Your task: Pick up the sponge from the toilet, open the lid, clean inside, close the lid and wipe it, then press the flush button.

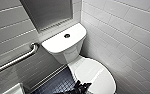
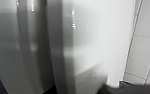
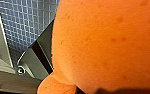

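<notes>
The white toilet stands against the tiled wall, its tank top carrying a round dark flush button. The oval lid lies down over the bowl. A dark gripper, which looks like my left one, hovers at the lid's near left edge; in the left wrist view the toilet's glossy white side is very close. The orange sponge sits right against the right wrist camera, with my right gripper shut on it. Blue mosaic floor shows beyond it.
A metal grab bar runs along the left wall. White wall tiles close in on the toilet's right side. Dark blue tiled floor lies left of the bowl. A white object's corner shows at the lower left.
</notes>
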{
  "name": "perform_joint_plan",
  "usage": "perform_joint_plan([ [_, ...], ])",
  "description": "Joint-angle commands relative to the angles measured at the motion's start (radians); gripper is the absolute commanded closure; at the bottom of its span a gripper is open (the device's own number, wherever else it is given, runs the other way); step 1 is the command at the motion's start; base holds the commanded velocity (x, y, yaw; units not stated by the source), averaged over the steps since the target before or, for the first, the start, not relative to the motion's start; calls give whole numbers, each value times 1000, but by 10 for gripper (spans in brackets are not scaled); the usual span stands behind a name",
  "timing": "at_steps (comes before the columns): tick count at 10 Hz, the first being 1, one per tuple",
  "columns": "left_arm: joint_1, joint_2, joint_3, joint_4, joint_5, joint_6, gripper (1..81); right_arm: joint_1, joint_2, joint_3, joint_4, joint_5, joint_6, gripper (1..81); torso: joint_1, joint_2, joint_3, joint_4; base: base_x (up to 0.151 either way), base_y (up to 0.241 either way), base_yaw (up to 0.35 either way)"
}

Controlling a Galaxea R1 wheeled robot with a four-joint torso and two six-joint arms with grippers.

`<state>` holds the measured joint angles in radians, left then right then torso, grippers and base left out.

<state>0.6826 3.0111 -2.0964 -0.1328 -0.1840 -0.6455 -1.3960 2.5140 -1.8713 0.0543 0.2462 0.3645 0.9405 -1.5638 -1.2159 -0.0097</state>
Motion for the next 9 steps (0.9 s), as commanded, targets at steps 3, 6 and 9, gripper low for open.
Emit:
perform_joint_plan([
  [3, -168, -81, 183, 7, -48, -19, 10, -7, -19, 14, -17, -77, 1, 811, 0, 0, 0, 0, 0, 0, 0],
  [6, -188, -119, 256, 9, -51, -89, 10, -6, -13, 8, -17, -77, -1, 811, 0, 0, -1, 0, 0, 0, 0],
  [9, -203, -173, 341, 9, -71, -178, 10, -1, -2, -2, -18, -79, -1, 811, 1, 1, -2, 0, 0, 0, 0],
])
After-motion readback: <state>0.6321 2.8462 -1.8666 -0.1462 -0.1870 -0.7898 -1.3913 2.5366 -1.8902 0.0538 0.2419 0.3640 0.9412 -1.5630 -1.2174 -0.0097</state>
